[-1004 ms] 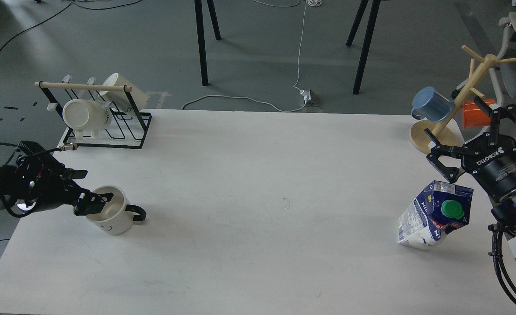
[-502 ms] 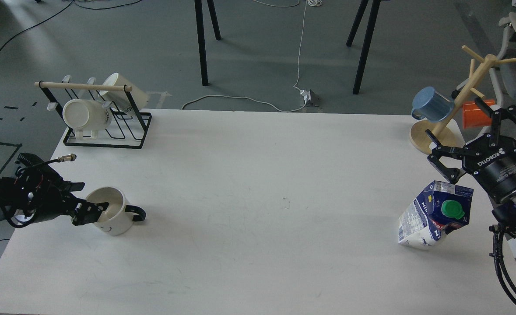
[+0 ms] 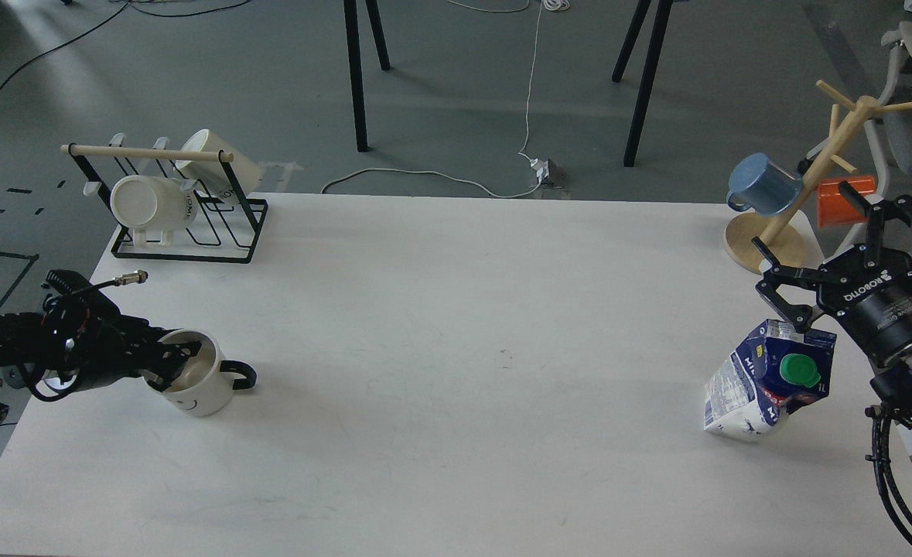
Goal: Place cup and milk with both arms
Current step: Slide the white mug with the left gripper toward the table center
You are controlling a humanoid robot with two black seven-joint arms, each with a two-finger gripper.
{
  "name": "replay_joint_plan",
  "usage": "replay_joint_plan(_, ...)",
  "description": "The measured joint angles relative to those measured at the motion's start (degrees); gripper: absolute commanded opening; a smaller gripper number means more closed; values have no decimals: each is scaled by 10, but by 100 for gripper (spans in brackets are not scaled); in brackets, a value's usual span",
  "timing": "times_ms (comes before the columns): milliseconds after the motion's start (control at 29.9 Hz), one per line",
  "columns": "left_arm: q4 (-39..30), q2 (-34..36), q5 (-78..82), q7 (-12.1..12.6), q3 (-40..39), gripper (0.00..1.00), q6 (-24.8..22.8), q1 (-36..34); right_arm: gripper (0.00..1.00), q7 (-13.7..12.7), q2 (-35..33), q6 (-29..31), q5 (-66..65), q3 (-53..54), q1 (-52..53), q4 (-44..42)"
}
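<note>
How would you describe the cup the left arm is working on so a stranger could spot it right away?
Start at the white table and go to its near left part, in front of the black wire rack. The white cup stands upright there, at the left pincer. Unlike the two cream mugs tipped on the rack, it sits on the tabletop and has a black handle.

A white cup (image 3: 196, 381) with a black handle is seen near the desk's left edge. Near the right edge, a blue-and-white milk carton (image 3: 769, 382) with a green cap is seen. The desk (image 3: 456, 371) is white.
</note>
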Motion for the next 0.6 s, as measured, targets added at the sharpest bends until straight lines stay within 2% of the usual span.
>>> replay_joint_plan(100,-12,2,0,0,-2,8,-25,-6,99,0,0,0,0,1,-3,0)
replay_joint_plan(201,-54,6,0,0,-1,8,-59,-28,99,0,0,0,0,2,-4,-1)
replay_joint_plan(368,-136,6,1,0,-4,8,-163,-91,99,0,2,0,1,6,-4,-1)
replay_joint_plan(502,-159,-53,2,0,-7,8,-227,-134,99,0,2,0,1,8,-4,0)
replay_joint_plan(602,-158,-109,3,0,-8,8,-246,-147,99,0,2,0,1,8,-3,-1)
